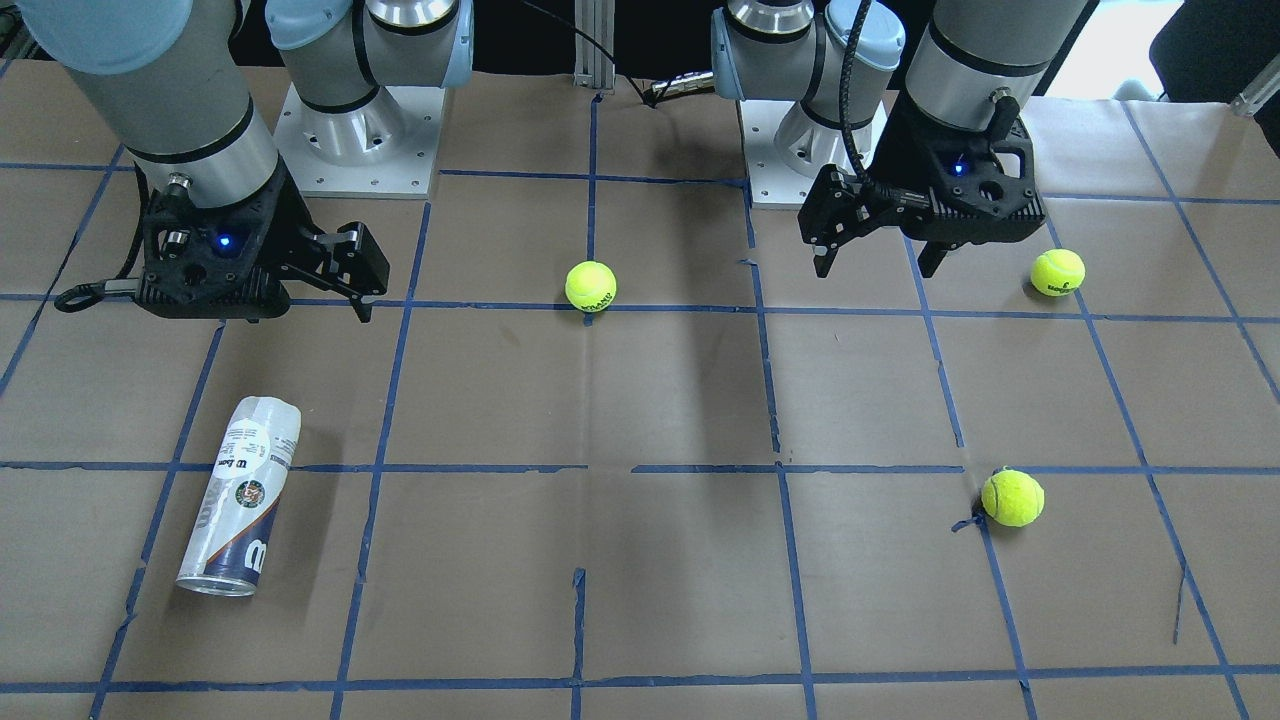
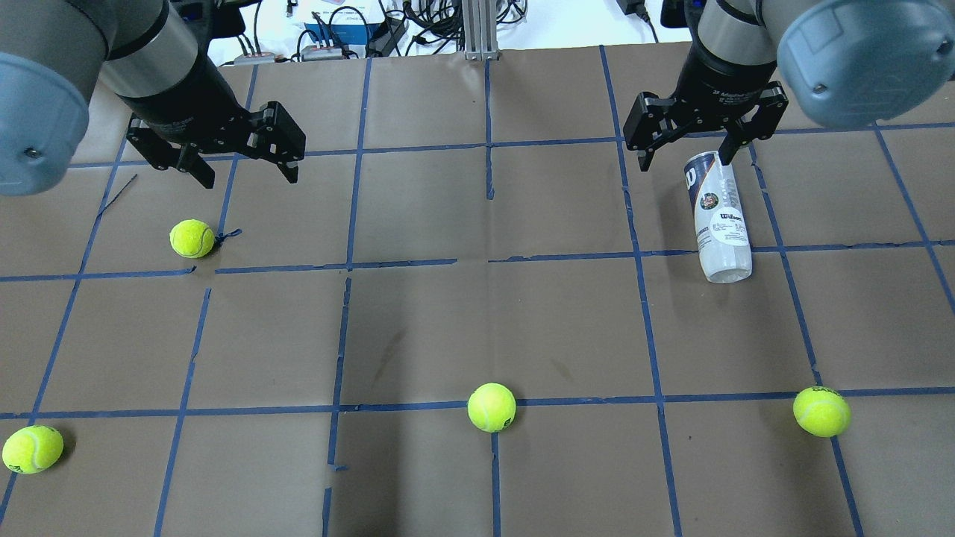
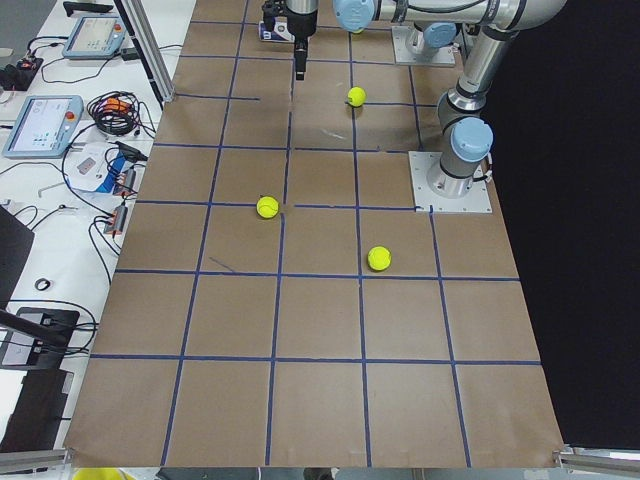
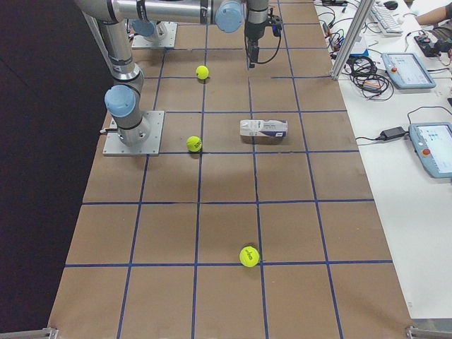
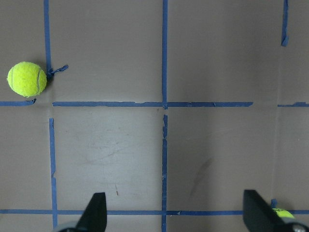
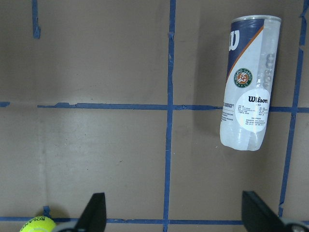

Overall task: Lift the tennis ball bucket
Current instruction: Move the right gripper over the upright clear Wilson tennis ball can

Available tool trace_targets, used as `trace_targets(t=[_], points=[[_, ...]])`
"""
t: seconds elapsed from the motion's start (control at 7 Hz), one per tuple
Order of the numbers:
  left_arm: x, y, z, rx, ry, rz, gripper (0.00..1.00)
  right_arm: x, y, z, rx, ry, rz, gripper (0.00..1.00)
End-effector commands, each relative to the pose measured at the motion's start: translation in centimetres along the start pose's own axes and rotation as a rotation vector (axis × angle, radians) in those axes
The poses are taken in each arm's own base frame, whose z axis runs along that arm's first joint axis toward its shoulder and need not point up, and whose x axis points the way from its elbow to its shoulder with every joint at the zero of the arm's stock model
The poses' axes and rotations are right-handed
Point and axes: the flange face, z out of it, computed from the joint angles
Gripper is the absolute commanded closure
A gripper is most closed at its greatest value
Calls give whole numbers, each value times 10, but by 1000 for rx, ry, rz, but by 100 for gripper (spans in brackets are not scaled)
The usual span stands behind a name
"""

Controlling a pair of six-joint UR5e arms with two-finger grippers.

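Observation:
The tennis ball bucket (image 2: pixel 718 216) is a clear can with a white and navy Wilson label. It lies on its side on the robot's right half of the table, silver rim pointing away from the robot. It also shows in the front view (image 1: pixel 240 495), the right side view (image 4: pixel 263 131) and the right wrist view (image 6: pixel 248 82). My right gripper (image 2: pixel 686 153) is open and empty. It hovers above the table near the can's end opposite the rim without touching it, and also shows in the front view (image 1: pixel 355 285). My left gripper (image 2: pixel 239 168) is open and empty, raised over the left half.
The table is brown paper with a blue tape grid. Tennis balls lie loose: one below the left gripper (image 2: pixel 192 239), one at the near left (image 2: pixel 31 449), one near the middle (image 2: pixel 491 407), one at the near right (image 2: pixel 821 411). Cables and devices lie beyond the far edge.

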Motion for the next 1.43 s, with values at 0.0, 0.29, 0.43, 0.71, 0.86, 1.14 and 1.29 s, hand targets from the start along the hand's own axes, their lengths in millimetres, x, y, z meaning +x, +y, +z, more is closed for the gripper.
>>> trace_targets(t=[0.0, 0.29, 0.43, 0.71, 0.86, 1.14, 1.29], points=[[2, 1, 0, 0, 0, -7, 0, 0, -1, 5, -11, 0, -8, 0], [3, 1, 0, 0, 3, -84, 0, 5, -8, 12, -8, 14, -12, 0], [3, 1, 0, 0, 1, -78, 0, 13, -20, 41, -63, 17, -38, 0], [3, 0, 2, -3, 1, -75, 0, 72, -40, 84, -89, 61, -62, 0], [2, 0, 2, -3, -1, -73, 0, 114, -47, 106, -58, 53, -61, 0], [2, 0, 0, 1, 0, -75, 0, 131, -46, 133, -70, 46, -33, 0], [3, -1, 3, -6, 1, -75, 0, 134, -54, 153, -91, 41, -24, 0]])
